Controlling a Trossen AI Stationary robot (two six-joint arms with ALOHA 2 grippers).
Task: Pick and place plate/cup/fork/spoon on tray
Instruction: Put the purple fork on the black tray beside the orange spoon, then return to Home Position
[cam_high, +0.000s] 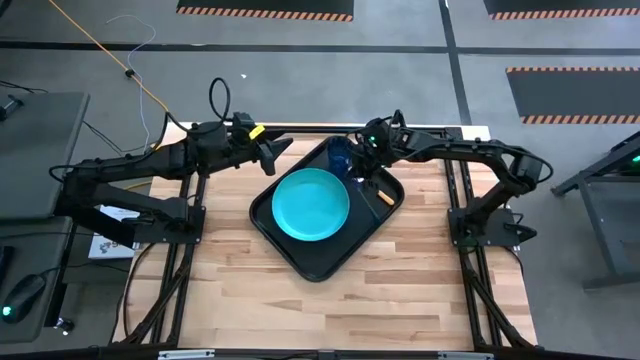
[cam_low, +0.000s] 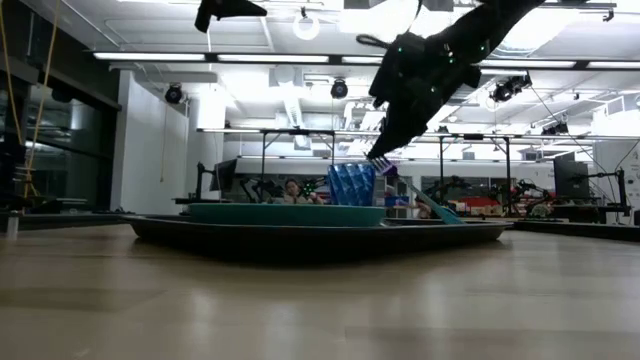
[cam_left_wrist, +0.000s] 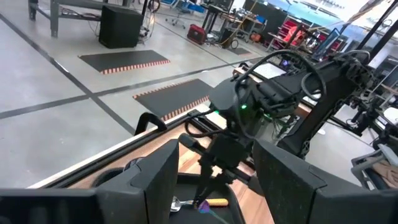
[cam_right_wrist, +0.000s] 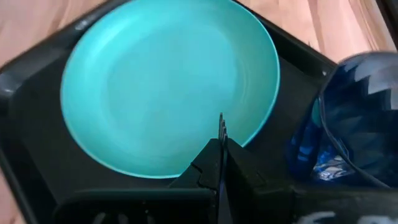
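The black tray (cam_high: 310, 265) lies slantwise at the table's middle. The turquoise plate (cam_high: 311, 205) lies in it. The dark-blue cup (cam_high: 340, 153) stands in the tray's far corner. The orange-handled spoon (cam_high: 383, 197) lies in the tray's right corner. My right gripper (cam_high: 360, 172) is over the tray between cup and spoon, shut on the blue fork (cam_low: 425, 198). My left gripper (cam_high: 270, 155) is open and empty, in the air beside the tray's far left rim. My right gripper pinches the fork near its tine end between its two fingers; the tines (cam_right_wrist: 221, 127) stick out past the fingertips. The fingers slant down from the table's right. The teal handle (cam_low: 440, 208) slants down to the tray; whether its end touches, the rim hides.
Bare wooden table (cam_high: 400, 290) lies on the near side and to both sides of the tray. The tray's raised rim (cam_low: 300, 235) stands around the plate, cup and spoon.
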